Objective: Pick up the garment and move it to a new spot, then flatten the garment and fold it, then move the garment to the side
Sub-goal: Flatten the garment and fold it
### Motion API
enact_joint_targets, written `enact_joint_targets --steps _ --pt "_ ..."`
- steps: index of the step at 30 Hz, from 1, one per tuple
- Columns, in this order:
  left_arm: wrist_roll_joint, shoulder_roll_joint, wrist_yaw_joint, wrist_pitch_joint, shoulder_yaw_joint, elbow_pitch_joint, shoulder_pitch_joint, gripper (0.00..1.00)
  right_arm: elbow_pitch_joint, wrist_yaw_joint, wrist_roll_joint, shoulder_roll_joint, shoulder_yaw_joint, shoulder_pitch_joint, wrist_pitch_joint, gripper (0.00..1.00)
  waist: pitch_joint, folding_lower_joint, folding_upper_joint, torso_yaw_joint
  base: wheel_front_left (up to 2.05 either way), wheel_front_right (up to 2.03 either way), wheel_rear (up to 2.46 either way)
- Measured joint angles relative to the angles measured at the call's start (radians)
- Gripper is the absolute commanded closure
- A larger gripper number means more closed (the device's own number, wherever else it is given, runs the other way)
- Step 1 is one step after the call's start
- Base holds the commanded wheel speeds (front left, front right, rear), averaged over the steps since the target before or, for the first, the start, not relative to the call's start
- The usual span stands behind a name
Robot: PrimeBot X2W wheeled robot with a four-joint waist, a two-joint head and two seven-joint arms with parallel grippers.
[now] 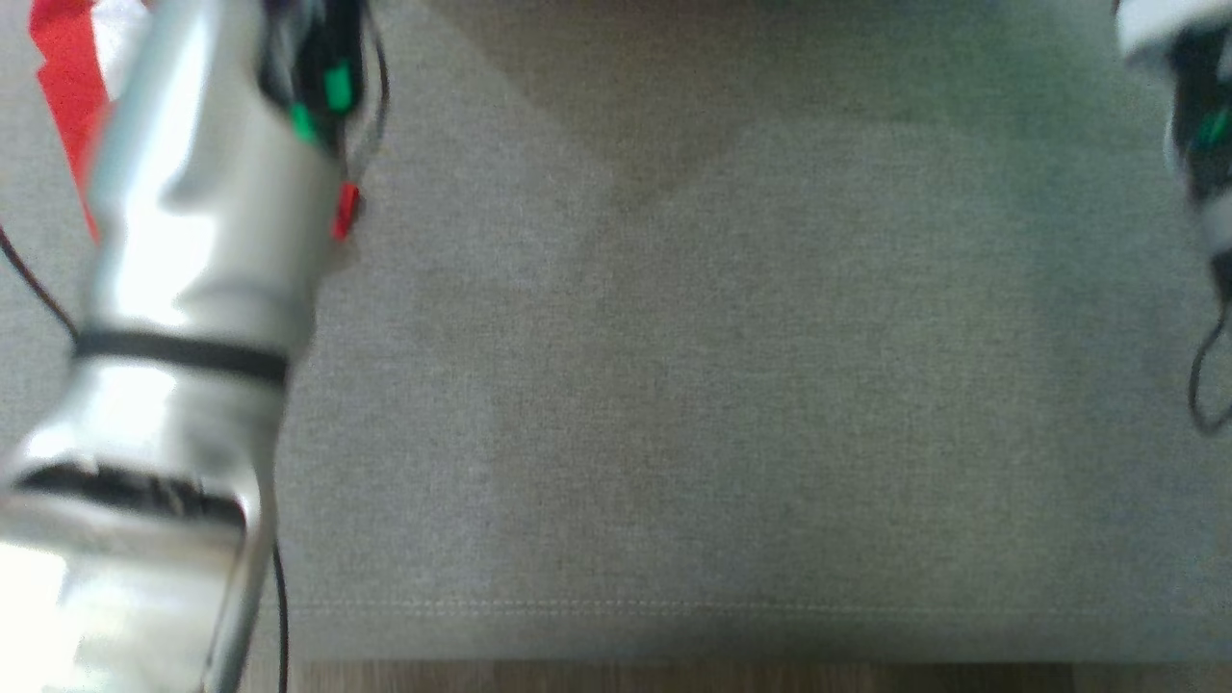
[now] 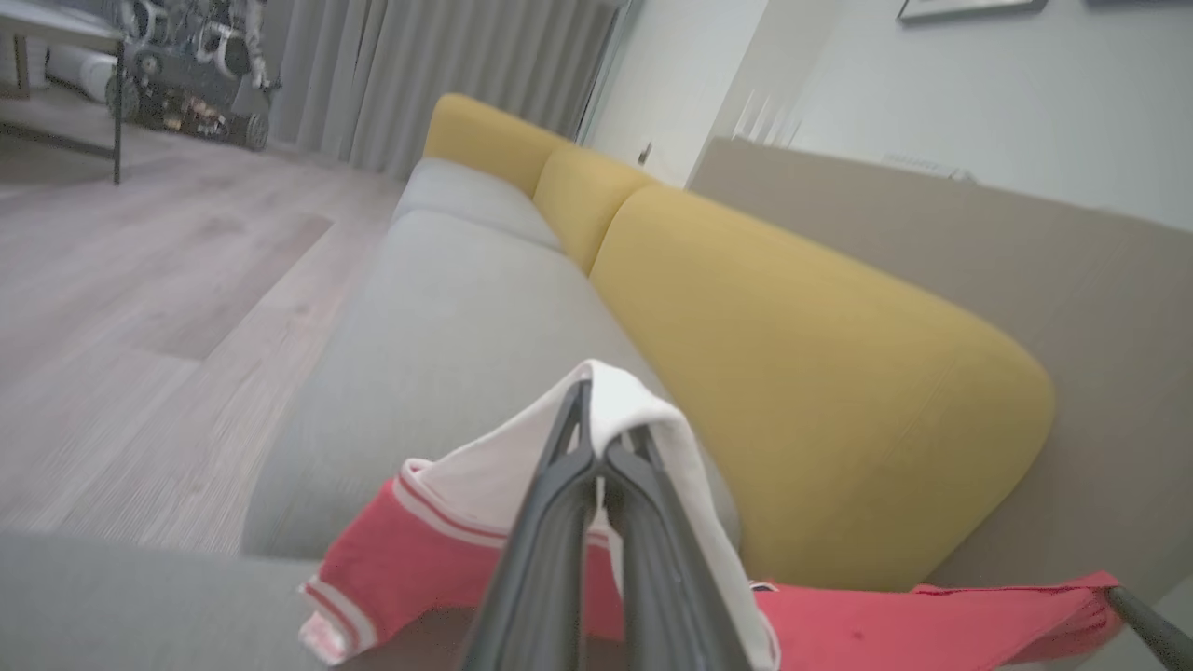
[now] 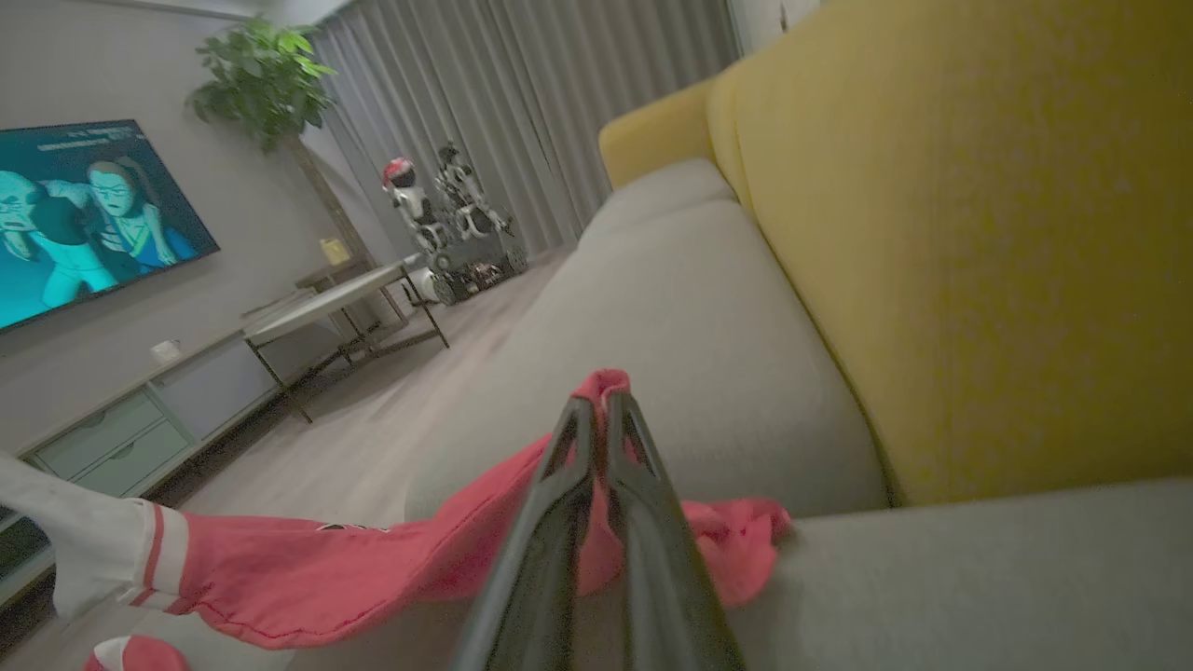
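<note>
The garment (image 2: 447, 550) is red with white parts and striped trim. It hangs stretched between my two grippers above the grey sofa seat (image 1: 722, 385). My left gripper (image 2: 601, 438) is shut on a white fold of it. My right gripper (image 3: 596, 410) is shut on a bunched red edge of the garment (image 3: 373, 559), which trails off to the left of that view. In the head view another red and white garment (image 1: 63, 87) shows at the top left, behind my pale left forearm (image 1: 192, 289). My right arm (image 1: 1193, 125) is at the top right edge.
Yellow back cushions (image 2: 802, 373) run along the sofa behind the seat. The seat's front seam (image 1: 674, 608) lies near the bottom of the head view, with wooden floor (image 2: 140, 326) beyond it. A low table (image 3: 335, 298), a TV (image 3: 84, 214) and another robot (image 3: 447, 224) stand across the room.
</note>
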Motion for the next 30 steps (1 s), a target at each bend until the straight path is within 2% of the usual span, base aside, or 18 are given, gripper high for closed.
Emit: enact_joint_targets --steps 5,12,16,22,30 --pt "0.009 0.042 -0.018 0.005 -0.054 0.019 0.177 1.0 0.048 0.0 0.069 -0.002 0.065 0.086 0.049 1.0 -0.049 -0.0001 0.0 -0.001 0.0 0.0 0.0" --pt "-0.024 0.153 -0.035 0.094 -0.118 -0.021 0.439 1.0 0.07 0.0 0.121 -0.018 0.174 0.196 0.158 1.0 -0.131 -0.0001 0.0001 -0.013 0.0 0.0 0.0" --pt "-0.041 0.218 -0.035 0.141 -0.164 -0.113 0.598 1.0 0.092 0.0 0.054 -0.068 0.281 0.247 0.181 1.0 -0.186 -0.0001 0.0001 -0.016 0.0 0.0 0.0" --pt "-0.059 0.289 -0.033 0.205 -0.198 -0.298 0.745 1.0 0.143 0.0 0.101 -0.071 0.297 0.27 0.238 1.0 -0.257 -0.0002 0.0001 -0.014 0.0 0.0 0.0" --pt "-0.081 0.349 0.005 0.292 -0.24 -0.499 0.939 1.0 0.125 0.0 0.156 -0.085 0.342 0.36 0.313 1.0 -0.331 -0.0002 0.0001 -0.002 0.0 0.0 0.0"
